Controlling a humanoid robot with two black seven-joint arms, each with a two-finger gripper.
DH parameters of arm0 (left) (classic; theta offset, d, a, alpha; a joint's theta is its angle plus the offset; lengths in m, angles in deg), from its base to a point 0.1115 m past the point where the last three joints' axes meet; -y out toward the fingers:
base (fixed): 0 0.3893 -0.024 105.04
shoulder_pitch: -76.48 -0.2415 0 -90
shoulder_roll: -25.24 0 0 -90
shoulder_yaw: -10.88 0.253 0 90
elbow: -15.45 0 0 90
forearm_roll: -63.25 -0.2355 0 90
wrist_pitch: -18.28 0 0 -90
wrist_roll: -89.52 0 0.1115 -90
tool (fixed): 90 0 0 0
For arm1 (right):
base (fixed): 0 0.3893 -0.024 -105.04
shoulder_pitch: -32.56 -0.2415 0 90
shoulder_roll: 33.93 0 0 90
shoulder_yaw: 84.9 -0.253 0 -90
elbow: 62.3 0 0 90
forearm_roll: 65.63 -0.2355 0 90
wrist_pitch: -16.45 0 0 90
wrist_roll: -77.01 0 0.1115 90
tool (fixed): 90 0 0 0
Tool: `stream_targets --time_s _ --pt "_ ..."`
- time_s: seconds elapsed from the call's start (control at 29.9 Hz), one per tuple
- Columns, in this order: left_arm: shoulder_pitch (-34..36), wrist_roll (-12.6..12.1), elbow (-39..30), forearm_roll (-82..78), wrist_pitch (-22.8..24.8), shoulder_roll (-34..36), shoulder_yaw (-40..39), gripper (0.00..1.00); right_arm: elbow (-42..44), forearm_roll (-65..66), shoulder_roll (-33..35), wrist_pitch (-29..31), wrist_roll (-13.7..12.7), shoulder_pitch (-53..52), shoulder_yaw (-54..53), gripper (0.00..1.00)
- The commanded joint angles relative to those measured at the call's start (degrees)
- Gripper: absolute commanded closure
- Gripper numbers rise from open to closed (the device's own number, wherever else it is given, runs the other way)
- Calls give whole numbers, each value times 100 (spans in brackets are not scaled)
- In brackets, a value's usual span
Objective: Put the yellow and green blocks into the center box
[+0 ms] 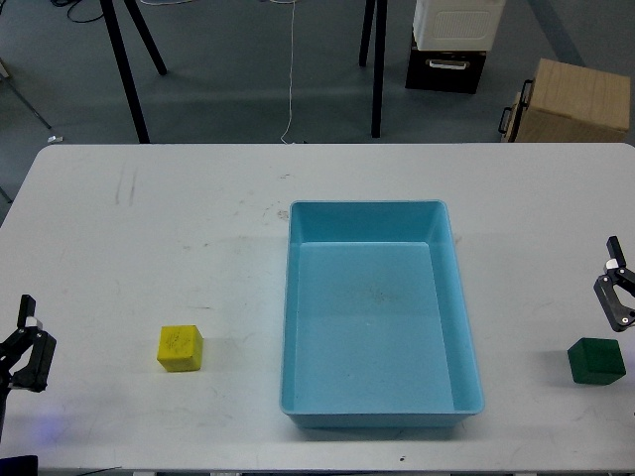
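The yellow block (180, 348) rests on the white table at the front left, left of the center box (298, 297). This light-blue tray sits mid-table and holds nothing. At the front right, past the tray's right wall, lies the dark green block (595, 360). My left gripper (28, 339) hovers at the left edge, well left of the yellow block, open and holding nothing. My right gripper (615, 288) is at the right edge, just above and behind the green block, open and not touching it.
The white table (149, 218) spans the view. Beyond its far edge on the floor stand black stand legs (377, 69), a white and black bin (451, 45) and a tan wooden cabinet (575, 99).
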Motion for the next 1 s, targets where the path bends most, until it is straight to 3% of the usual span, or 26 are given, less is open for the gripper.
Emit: stream_targets --time_s 0.0,0.27,0.44,0.57,0.77,0.87,0.97 --pt "-7 0 1 0 0 0 -7 0 14 -2 -25 19 24 -42 -94 0" --pt "-7 0 1 0 0 0 -16 0 22 -19 -113 54 -19 -288 -120 0" --pt "28 18 1 9 0 0 1 0 101 95 202 -419 -28 -753 -33 0" --pt "46 44 1 26 0 0 19 0 119 604 1238 -1210 -37 -1437 440 0" --pt "72 53 9 26 0 0 36 0 312 1543 2873 -1905 -169 -2974 1836 0" --pt "81 53 10 26 0 0 45 0 435 1948 3445 -2186 -414 -4160 2934 0" --pt "107 53 53 26 0 0 63 0 654 2300 3675 -2301 -853 -5740 4374 0"
